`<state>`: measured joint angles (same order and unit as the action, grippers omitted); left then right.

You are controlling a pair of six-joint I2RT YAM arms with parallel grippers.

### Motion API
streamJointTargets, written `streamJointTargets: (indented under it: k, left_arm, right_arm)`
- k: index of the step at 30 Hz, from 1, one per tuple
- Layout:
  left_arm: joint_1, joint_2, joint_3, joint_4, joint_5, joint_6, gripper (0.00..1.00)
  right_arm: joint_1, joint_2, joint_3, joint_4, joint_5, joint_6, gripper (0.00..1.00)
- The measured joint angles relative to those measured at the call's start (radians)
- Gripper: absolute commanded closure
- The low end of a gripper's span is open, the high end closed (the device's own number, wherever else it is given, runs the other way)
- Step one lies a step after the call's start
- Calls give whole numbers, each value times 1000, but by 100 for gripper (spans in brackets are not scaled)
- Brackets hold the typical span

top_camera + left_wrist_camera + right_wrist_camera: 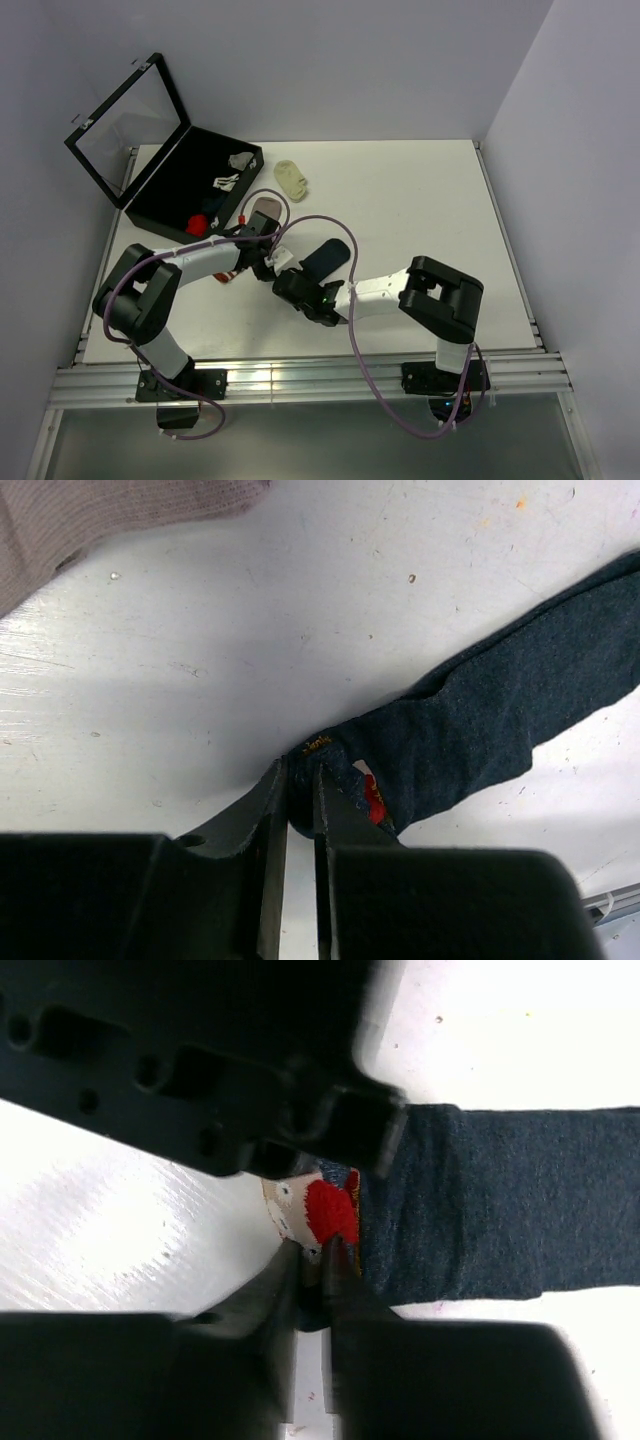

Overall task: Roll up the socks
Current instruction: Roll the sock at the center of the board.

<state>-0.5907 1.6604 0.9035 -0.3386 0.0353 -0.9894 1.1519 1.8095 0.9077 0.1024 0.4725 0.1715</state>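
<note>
A navy sock [328, 256] lies flat in the middle of the table, its red-and-white patterned end [325, 1210] pointing toward the arms. My left gripper [300, 780] is shut on one corner of that end, with dark fabric pinched between the fingers. My right gripper [312, 1255] meets it from the other side and is shut on the patterned edge, right under the left gripper's body [200, 1080]. In the top view both grippers [272, 258] [288, 283] crowd the sock's near end. A dusty-pink sock [264, 207] [100, 520] lies just beyond.
An open black box [160, 195] with its lid up stands at the back left, holding small white-grey items [232, 172] and something red [200, 222]. A small pale-yellow sock [293, 178] lies beside it. Grey walls close in the table's back and right.
</note>
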Motion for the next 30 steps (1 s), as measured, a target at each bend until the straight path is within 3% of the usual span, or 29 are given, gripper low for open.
streamJointTargets:
  k: [1, 6, 8, 10, 14, 23, 30]
  left_arm:
    - [0, -1, 0, 0, -2, 0, 83]
    - [-1, -23, -8, -15, -27, -18, 59]
    - [-1, -45, -22, -27, -39, -28, 46]
    - [-1, -75, -40, -38, -49, -48, 30]
    - [-1, -160, -92, -44, -60, -82, 20]
    - [-1, -247, -162, 37, -44, -101, 24]
    - [-23, -237, -187, 95, -9, -100, 29]
  right_arm:
    - [2, 0, -5, 11, 7, 6, 100]
    - [0, -21, -56, 82, -5, 30, 100]
    - [-17, -45, -91, 119, -48, 46, 100]
    - [-51, -77, -135, 164, -135, 72, 100]
    - [-156, -125, -210, 248, -354, 140, 100]
    - [-398, -86, -312, 463, -879, 354, 100]
    - [-502, 42, -342, 663, -1152, 554, 100]
